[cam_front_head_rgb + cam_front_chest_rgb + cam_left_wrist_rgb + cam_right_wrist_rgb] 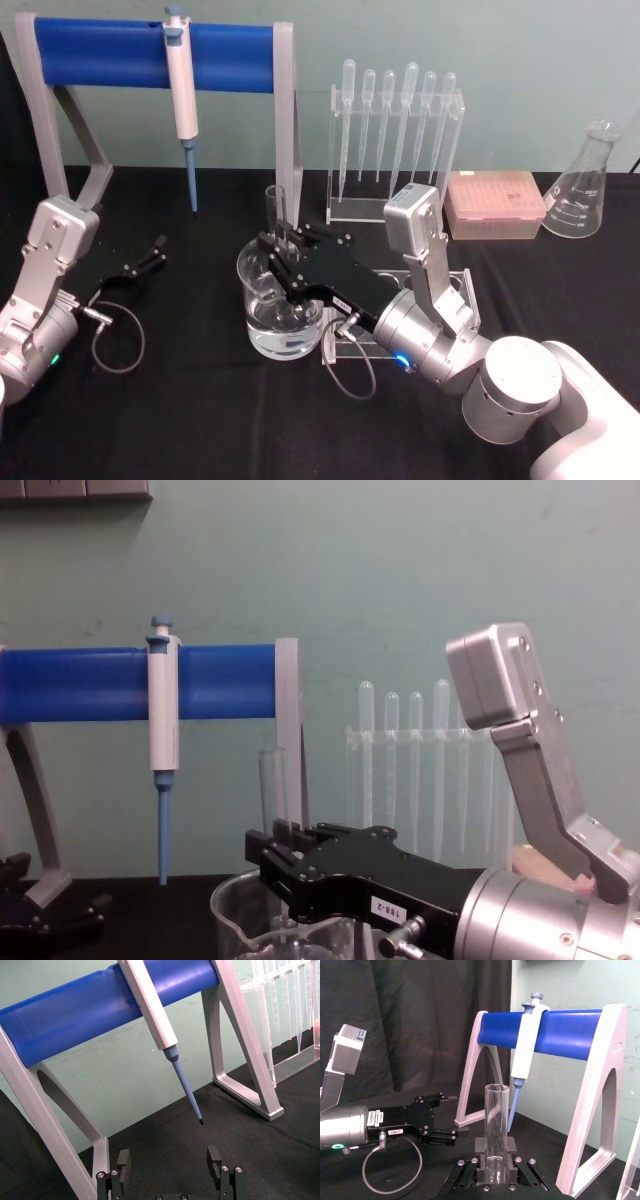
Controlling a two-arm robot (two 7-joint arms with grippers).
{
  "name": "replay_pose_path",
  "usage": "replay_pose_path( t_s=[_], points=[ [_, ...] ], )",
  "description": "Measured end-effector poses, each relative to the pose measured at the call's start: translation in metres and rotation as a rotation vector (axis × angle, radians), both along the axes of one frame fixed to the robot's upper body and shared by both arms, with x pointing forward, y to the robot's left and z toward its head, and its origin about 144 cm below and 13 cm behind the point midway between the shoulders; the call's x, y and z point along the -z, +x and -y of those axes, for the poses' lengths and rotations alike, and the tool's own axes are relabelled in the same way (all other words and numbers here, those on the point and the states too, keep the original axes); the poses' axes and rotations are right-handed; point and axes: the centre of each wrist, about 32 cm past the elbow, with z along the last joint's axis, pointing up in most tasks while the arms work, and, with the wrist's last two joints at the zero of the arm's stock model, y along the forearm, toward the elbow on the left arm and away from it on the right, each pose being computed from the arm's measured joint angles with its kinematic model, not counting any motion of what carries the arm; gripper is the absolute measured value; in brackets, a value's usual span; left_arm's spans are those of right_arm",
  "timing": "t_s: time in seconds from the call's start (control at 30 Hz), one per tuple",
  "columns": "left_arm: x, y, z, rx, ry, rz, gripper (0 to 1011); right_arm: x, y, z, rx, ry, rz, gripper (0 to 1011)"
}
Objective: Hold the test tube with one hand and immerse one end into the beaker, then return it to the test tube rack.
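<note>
Two arms are out on the black table [200, 420], but the right gripper [285, 255] is the one at work. It reaches in from the right, jaws clamped on the test tube [275, 215], which stands upright with its open rim above the fingers [511, 1162] and its lower end down inside the beaker [280, 305] (how deep it goes I cannot make out through the glass). The beaker sits near the middle of the table, with clear liquid in its bottom. Behind it stands a rack with a blue bar [100, 55] carrying a micropipette [183, 95], and further right a clear stand of plastic pipettes [395, 110]. The left gripper [152, 252] rests low at the left side of the table, well apart from the beaker, its fingers [215, 1157] spread wide with nothing between them.
</note>
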Motion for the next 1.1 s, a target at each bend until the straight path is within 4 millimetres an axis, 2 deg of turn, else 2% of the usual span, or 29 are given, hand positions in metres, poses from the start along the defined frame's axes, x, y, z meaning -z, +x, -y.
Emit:
replay_pose_path(
  t_s=[0.53,0.7,1.1],
  points=[
    [0.0,0.0,0.0,0.0,0.0,0.0,1000,-0.001,-0.001,0.001,0.004,0.007,0.002,233],
    [0.0,0.0,0.0,0.0,0.0,0.0,1000,-0.01,-0.002,0.001,0.003,0.025,0.025,233],
    [0.0,0.0,0.0,0.0,0.0,0.0,1000,-0.06,-0.003,0.006,-0.009,0.088,0.086,233]
  ],
)
